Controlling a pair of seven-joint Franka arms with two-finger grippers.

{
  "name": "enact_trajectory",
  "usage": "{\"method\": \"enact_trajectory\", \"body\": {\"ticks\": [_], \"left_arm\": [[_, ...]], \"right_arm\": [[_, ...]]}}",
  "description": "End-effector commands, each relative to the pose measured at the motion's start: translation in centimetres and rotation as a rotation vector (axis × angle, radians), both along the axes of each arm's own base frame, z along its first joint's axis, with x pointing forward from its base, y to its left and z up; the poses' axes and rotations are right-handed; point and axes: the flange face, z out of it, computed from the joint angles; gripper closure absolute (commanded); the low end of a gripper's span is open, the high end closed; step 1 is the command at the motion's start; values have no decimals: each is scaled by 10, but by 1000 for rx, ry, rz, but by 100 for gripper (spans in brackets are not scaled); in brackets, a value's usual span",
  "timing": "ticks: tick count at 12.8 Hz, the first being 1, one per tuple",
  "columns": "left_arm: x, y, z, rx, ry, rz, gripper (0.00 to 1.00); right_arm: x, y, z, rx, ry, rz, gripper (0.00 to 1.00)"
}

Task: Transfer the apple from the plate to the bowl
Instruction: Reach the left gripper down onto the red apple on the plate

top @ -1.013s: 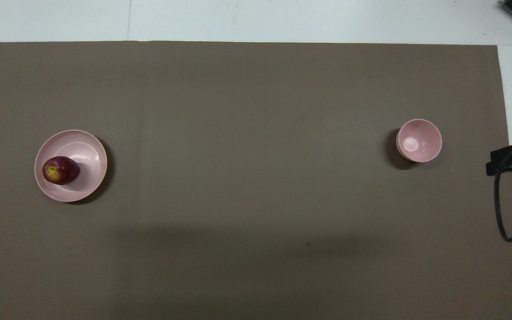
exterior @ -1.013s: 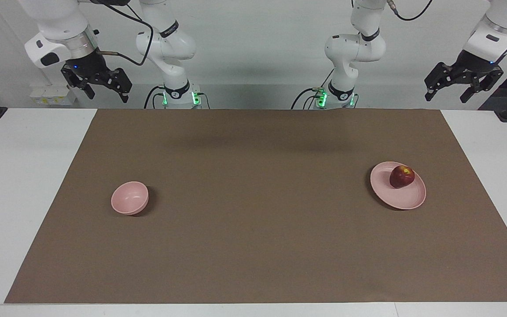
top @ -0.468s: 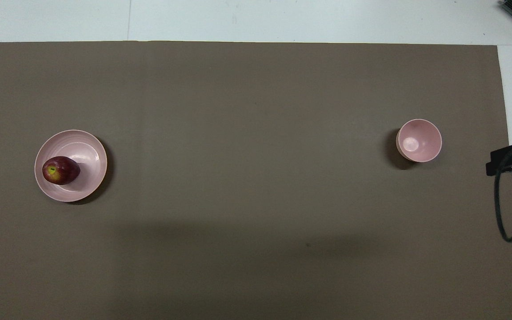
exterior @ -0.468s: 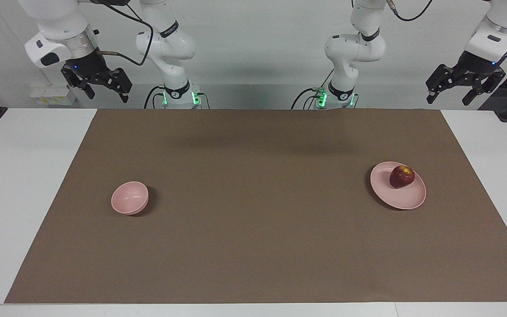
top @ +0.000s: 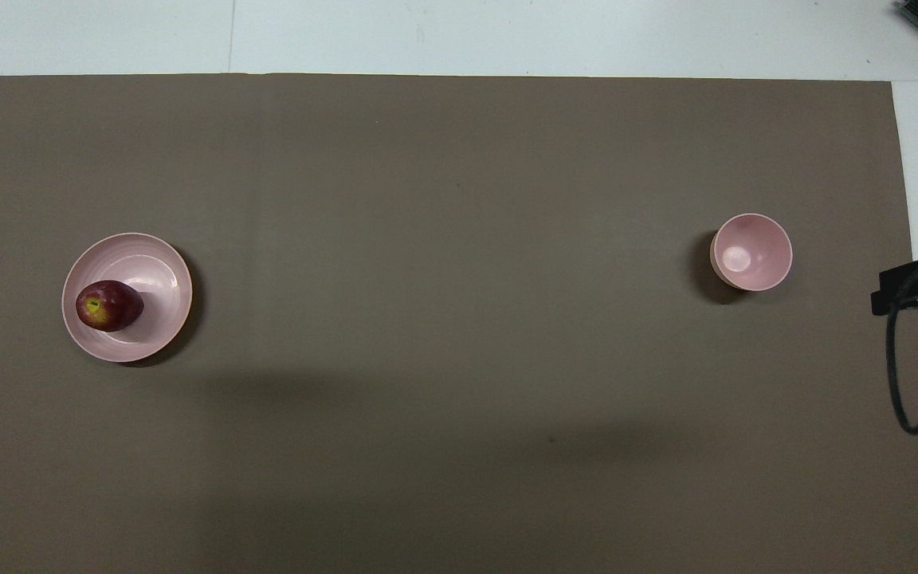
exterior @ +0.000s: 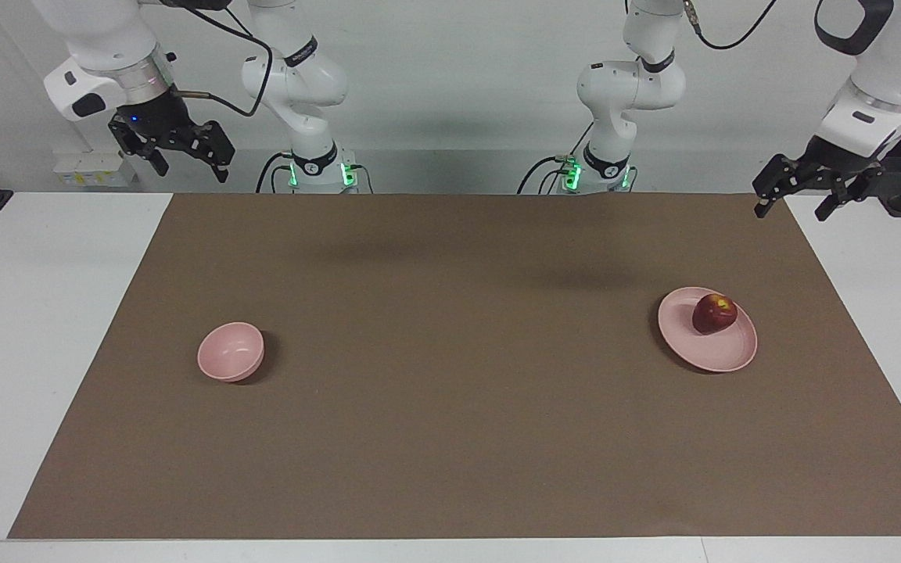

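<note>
Apple sits on the plate, bowl well apart.
Both grippers, left and right, hang open, holding nothing.

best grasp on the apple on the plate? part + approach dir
Grip the apple across its round middle, coming straight down. It lies tipped on the pink plate, its stem end turned sideways, and the plate's shallow rim would likely foul a low side approach. The left gripper, open in the air at that end of the table, is the natural choice.

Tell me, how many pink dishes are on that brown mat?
2. The plate, with the apple on it, lies toward the left arm's end; the bowl toward the right arm's end. Nothing looks hidden.
</note>
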Motion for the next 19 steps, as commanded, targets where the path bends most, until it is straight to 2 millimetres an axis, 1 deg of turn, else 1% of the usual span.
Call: {"method": "enact_trajectory", "body": {"ticks": [1, 2, 4, 6, 9, 10, 12, 13, 14, 17, 18, 19], "left_arm": [[-3, 4, -42, -15, -30, -7, 0], [-1, 10, -53, -15, -42, 4, 0], [1, 14, -78, -45, -60, 21, 0], [2, 24, -102, -46, -69, 21, 0], [0, 26, -129, -46, -84, 9, 0], [-2, 33, -140, -47, -88, 17, 0], [0, 38, -161, -84, -91, 27, 0], [1, 47, -172, -95, -88, 25, 0], [2, 50, -182, -106, -83, 21, 0], [3, 49, -202, -103, -100, 31, 0], [4, 50, -219, -100, -86, 35, 0], [3, 51, -229, -96, -82, 39, 0]], "right_arm": [[-5, -1, 3, 19, -4, -2, 0], [-5, -1, 3, 19, -4, -2, 0], [-5, -1, 3, 19, -4, -2, 0], [-5, -1, 3, 19, -4, -2, 0], [-5, -1, 3, 19, -4, -2, 0], [-5, -1, 3, 19, -4, -2, 0], [-5, -1, 3, 19, -4, -2, 0], [-5, -1, 3, 19, -4, -2, 0], [-5, -1, 3, 19, -4, -2, 0], [-5, -1, 3, 19, -4, -2, 0], [-5, -1, 3, 19, -4, -2, 0], [-5, -1, 3, 19, -4, -2, 0]]}}
